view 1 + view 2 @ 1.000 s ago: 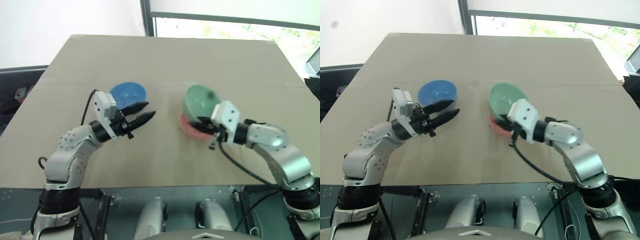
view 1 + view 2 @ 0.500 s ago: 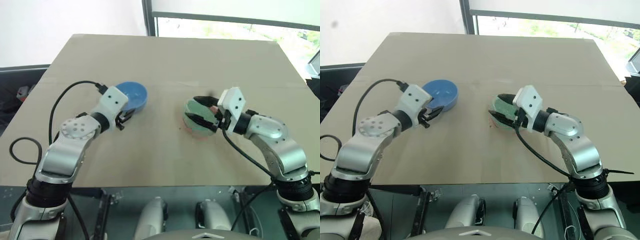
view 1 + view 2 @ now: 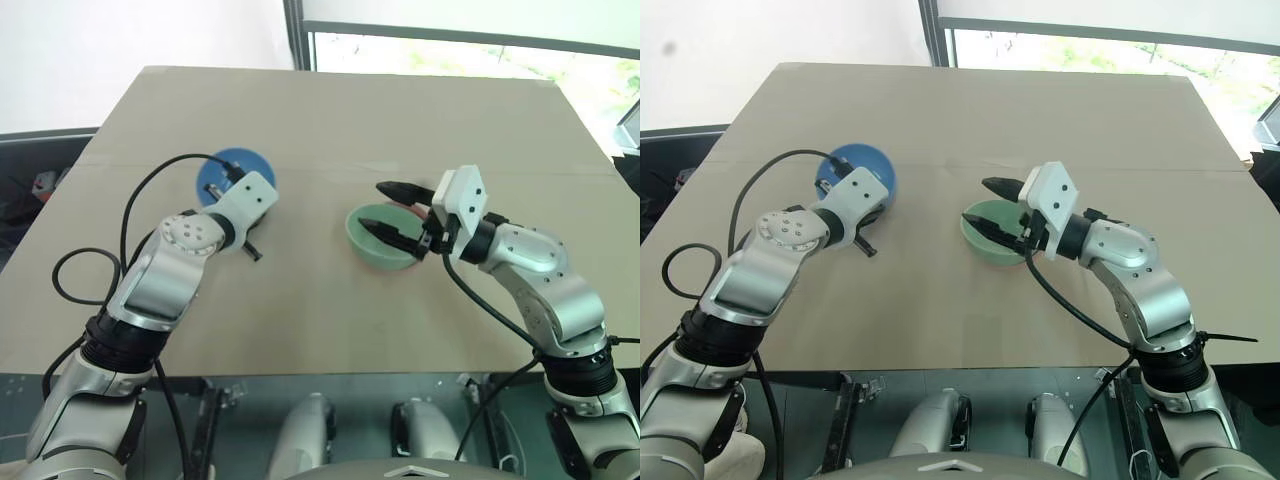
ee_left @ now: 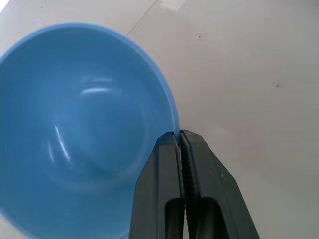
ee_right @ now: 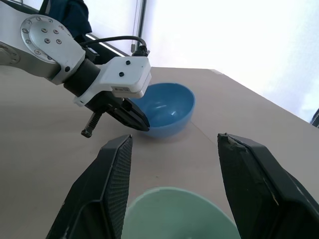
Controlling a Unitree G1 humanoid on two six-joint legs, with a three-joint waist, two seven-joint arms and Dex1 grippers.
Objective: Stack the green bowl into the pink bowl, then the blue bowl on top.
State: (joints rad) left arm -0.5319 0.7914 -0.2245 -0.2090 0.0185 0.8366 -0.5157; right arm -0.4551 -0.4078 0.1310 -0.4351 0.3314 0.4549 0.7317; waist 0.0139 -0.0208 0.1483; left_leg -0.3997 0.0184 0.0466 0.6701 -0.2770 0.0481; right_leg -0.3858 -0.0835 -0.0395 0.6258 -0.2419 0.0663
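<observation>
A tan table [image 3: 330, 120] spreads across the middle of the head-camera frame, with a bright window [image 3: 470, 50] along the upper right edge. The left arm [image 3: 160, 285] rises from the lower left, a black cable [image 3: 100, 262] looping beside it; the right arm [image 3: 545, 285] rises from the lower right. The green bowl [image 3: 379, 240] sits right of centre, nested in the pink bowl [image 3: 412, 213], of which a sliver of rim peeks out on the far right side. The blue bowl [image 3: 222, 172] rests left of centre on the table, well apart from the stack and tilted so its inside faces the camera. The left gripper [image 4: 178, 137] has its fingers pressed together on the blue bowl's rim, one inside the wall and one outside. The right gripper [image 3: 388, 207] hovers just over the green bowl with its fingers [image 5: 113, 174] spread wide, clear of the rim and holding nothing.
</observation>
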